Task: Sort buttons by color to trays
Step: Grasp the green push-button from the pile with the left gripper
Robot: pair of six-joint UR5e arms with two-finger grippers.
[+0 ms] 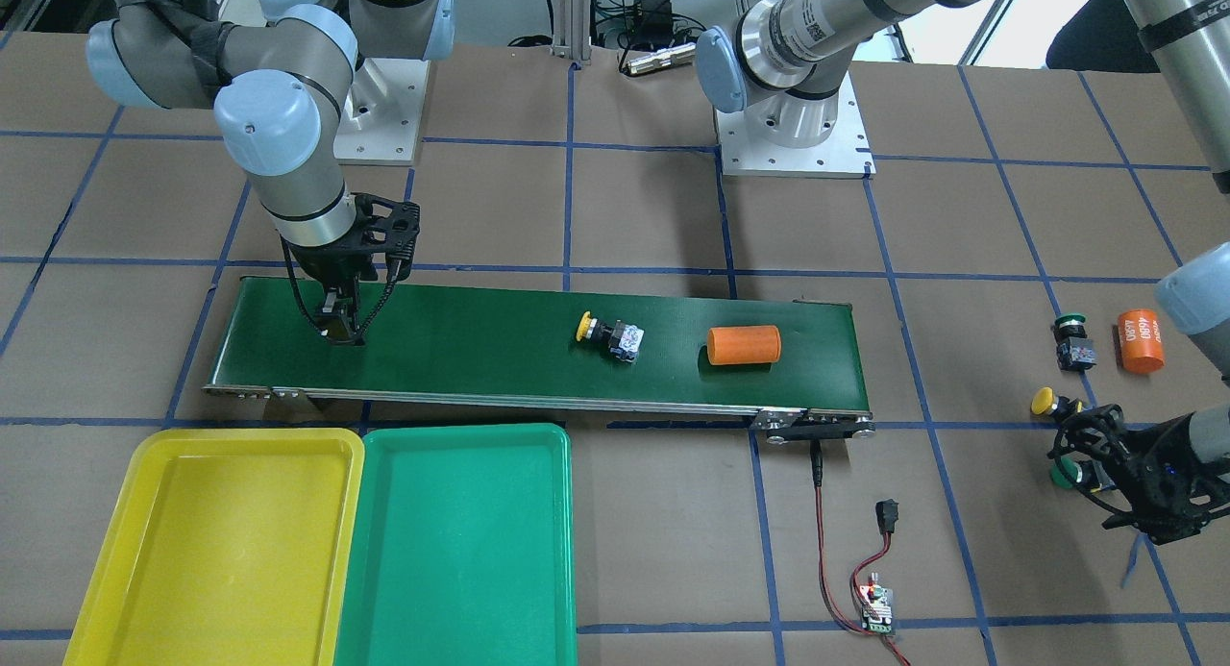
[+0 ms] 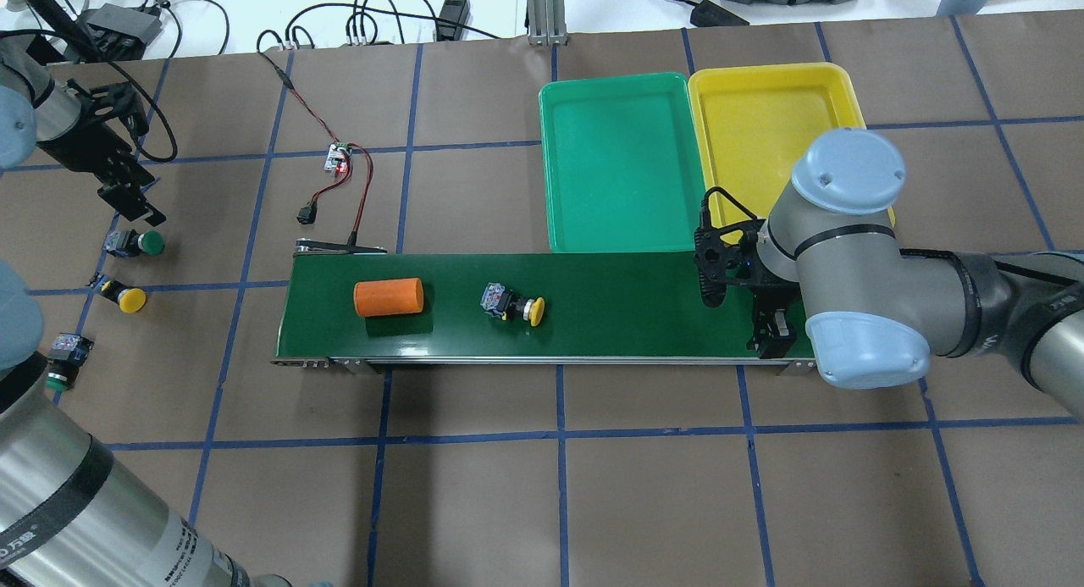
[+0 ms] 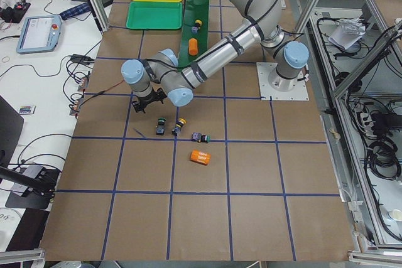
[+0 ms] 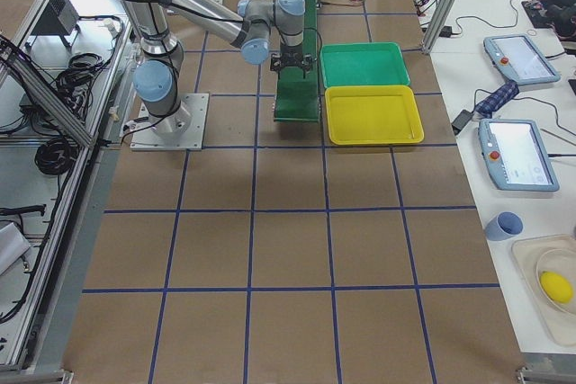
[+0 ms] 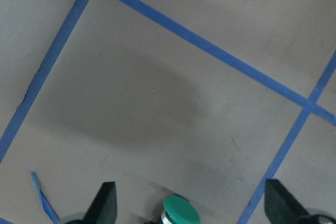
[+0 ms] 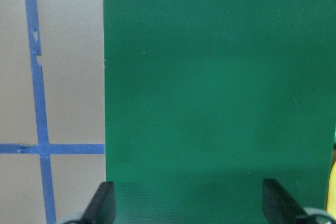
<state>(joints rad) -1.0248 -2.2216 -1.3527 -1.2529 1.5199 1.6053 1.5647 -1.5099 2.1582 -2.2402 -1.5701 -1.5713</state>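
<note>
One yellow-capped button point(image 1: 607, 335) lies on its side mid-belt, also in the overhead view point(image 2: 515, 305). Off the belt, at my left, lie a green button point(image 1: 1071, 339), a yellow button point(image 1: 1045, 403) and a second green button point(image 1: 1069, 475). My left gripper point(image 5: 189, 205) is open, just above that second green button point(image 5: 181, 211), whose cap shows between the fingers. My right gripper point(image 6: 189, 203) is open over bare belt at the belt's tray end point(image 2: 771, 337). The yellow tray point(image 1: 211, 541) and green tray point(image 1: 461, 541) lie side by side, both empty.
The dark-green conveyor belt point(image 1: 480, 339) carries an orange cylinder point(image 1: 744, 345) beside the yellow button. A second orange cylinder point(image 1: 1141, 339) lies on the table near the loose buttons. A small controller board point(image 1: 876, 604) with red wires lies in front of the belt's end.
</note>
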